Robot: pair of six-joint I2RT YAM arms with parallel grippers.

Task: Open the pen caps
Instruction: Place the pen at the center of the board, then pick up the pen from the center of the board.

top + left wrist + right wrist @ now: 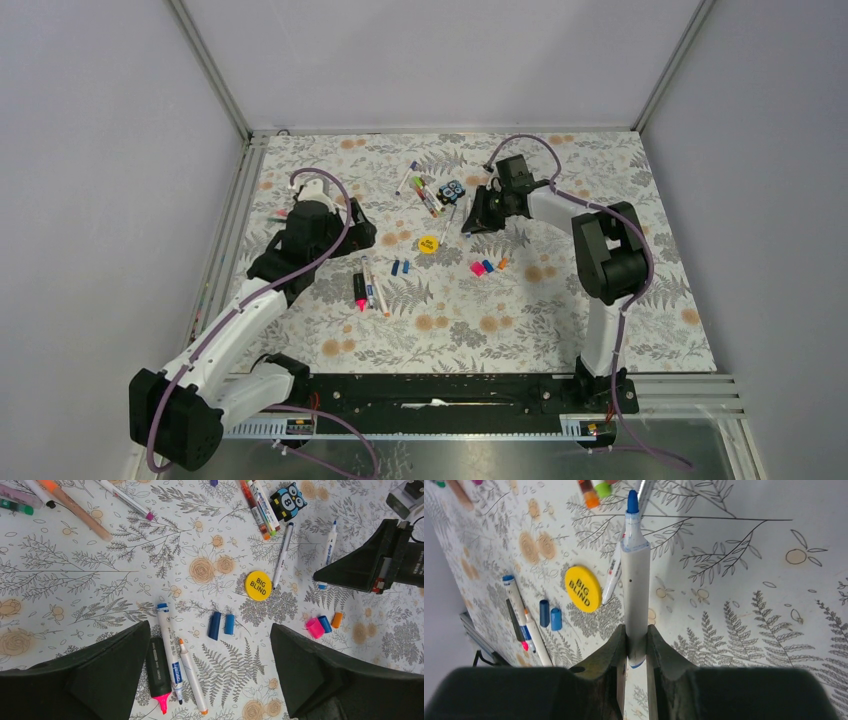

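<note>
My right gripper (478, 222) (636, 630) is shut on a white pen (635, 580) with a bare blue tip, held low over the mat. My left gripper (355, 238) (209, 630) is open and empty above three uncapped pens: a black highlighter with a pink tip (156, 672), a white blue-ended pen (169, 650) and a white orange-tipped pen (192, 680). Two blue caps (214, 625) (229, 624) lie between its fingers. A pink cap (315, 628), a blue cap (325, 624) and an orange cap (337, 620) lie to the right.
A yellow "BIG BLIND" disc (258, 585) lies mid-mat. A black-and-blue block (288, 500) and a bunch of pens (260, 505) lie behind it, with one black-tipped pen (282, 555) beside them. More pens (75, 507) lie at the far left.
</note>
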